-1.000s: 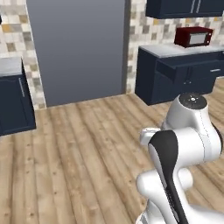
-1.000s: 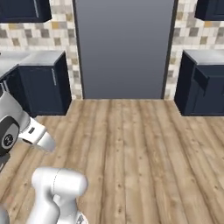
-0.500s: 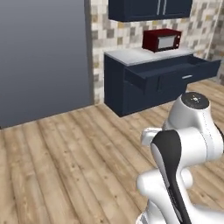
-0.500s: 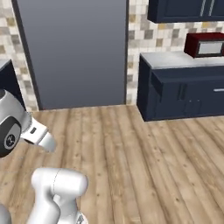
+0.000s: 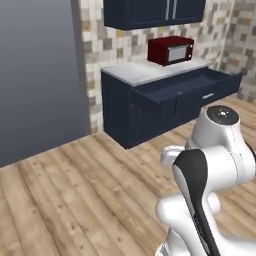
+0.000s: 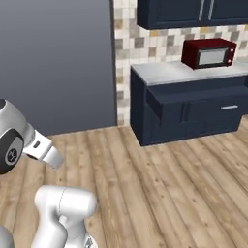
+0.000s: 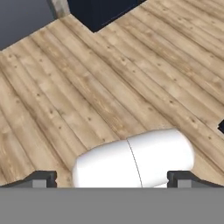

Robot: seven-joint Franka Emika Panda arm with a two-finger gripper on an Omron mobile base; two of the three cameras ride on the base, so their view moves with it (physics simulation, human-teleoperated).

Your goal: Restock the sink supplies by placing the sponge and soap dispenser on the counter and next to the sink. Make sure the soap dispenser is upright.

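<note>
- A tall grey panel [image 5: 40,75] fills the left of the base views, above a wooden plank floor [image 6: 160,193].
- At centre, the white-topped counter [image 5: 150,70] caps navy cabinets with one drawer [image 5: 200,90] pulled open; no sponge or soap dispenser can be made out.
- To the right, a red microwave [image 6: 209,52] sits on that counter.
- In the hand view, the gripper [image 7: 112,178] points at bare floor, fingertips [image 7: 41,178] spread wide, nothing between them.

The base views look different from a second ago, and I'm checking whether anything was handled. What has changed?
The base has turned: the whole scene slid left, so the red microwave, its counter and the open drawer now sit nearer centre. Nothing was taken hold of or let go. The end effector stays open and empty over the wood floor.
</note>
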